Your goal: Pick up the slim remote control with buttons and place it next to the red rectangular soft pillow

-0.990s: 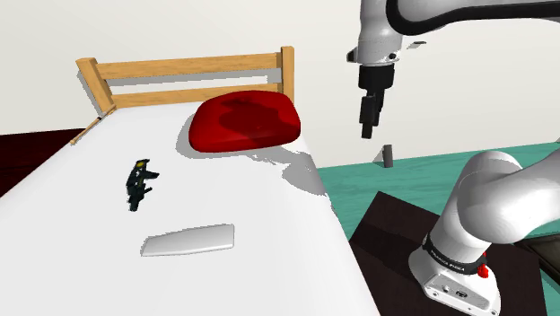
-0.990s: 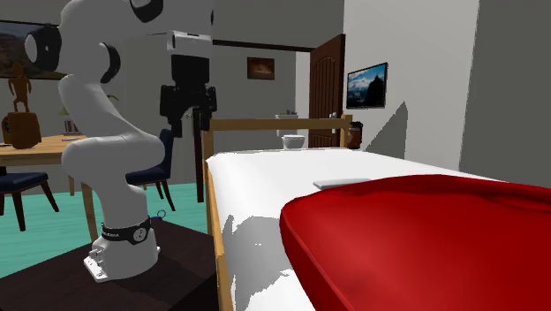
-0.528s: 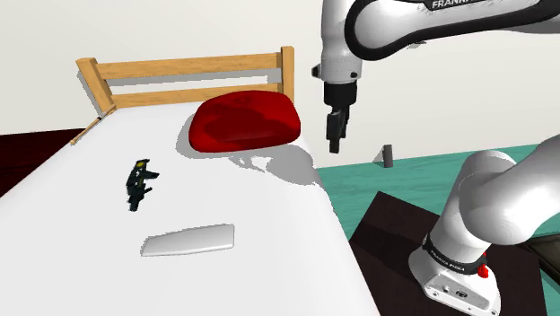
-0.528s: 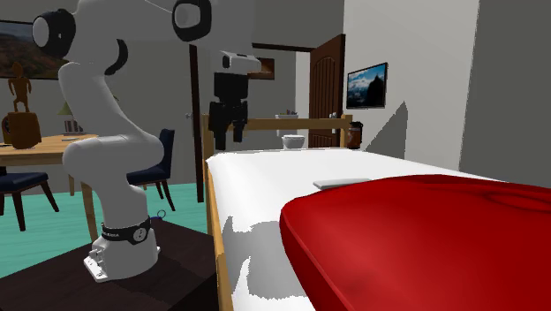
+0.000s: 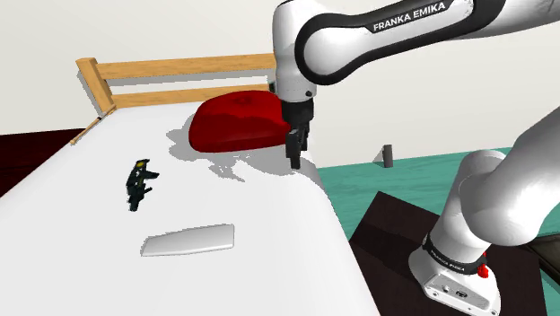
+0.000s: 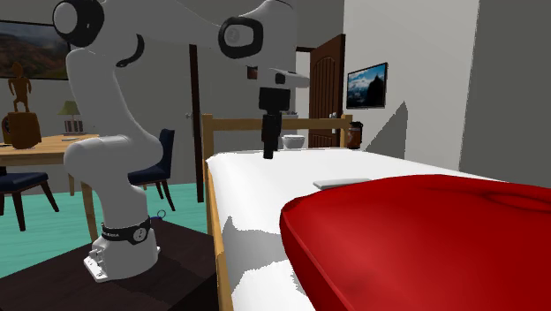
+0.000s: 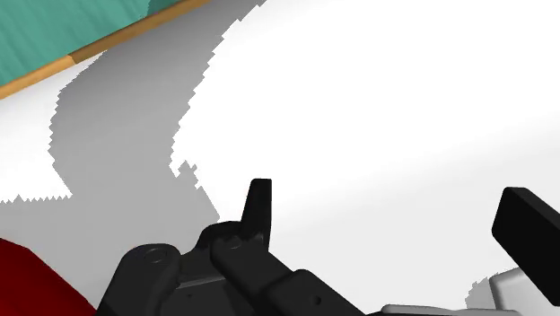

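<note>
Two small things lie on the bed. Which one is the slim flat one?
The pale grey remote, lying flat farther from the headboard; the black object is lumpy and irregular.

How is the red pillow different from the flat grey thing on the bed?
The red pillow is dark red; the flat grey thing is pale grey. The pillow is puffy and thick, while the grey thing is thin and flat. The pillow sits by the wooden headboard; the grey thing lies far from it, towards the shoulder view's bottom. Both rest on the white bed.
</note>
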You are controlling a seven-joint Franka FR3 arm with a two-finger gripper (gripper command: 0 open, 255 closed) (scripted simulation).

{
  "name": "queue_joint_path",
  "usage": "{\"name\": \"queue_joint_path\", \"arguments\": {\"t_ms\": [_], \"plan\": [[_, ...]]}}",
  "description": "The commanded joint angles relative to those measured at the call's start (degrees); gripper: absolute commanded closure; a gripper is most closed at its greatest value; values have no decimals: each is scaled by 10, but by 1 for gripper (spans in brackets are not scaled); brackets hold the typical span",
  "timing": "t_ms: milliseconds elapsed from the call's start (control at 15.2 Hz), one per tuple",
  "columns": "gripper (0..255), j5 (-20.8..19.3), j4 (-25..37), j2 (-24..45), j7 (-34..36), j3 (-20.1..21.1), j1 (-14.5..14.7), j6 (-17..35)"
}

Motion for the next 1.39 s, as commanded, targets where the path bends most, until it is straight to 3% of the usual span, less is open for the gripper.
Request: {"name": "queue_joint_path", "arguments": {"t_ms": [0, 660, 1320], "plan": [[0, -3, 18, 32, 3, 14, 8, 19], [0, -54, 160, 216, 35, 77, 51, 76], [0, -146, 359, 413, 69, 110, 126, 74]]}}
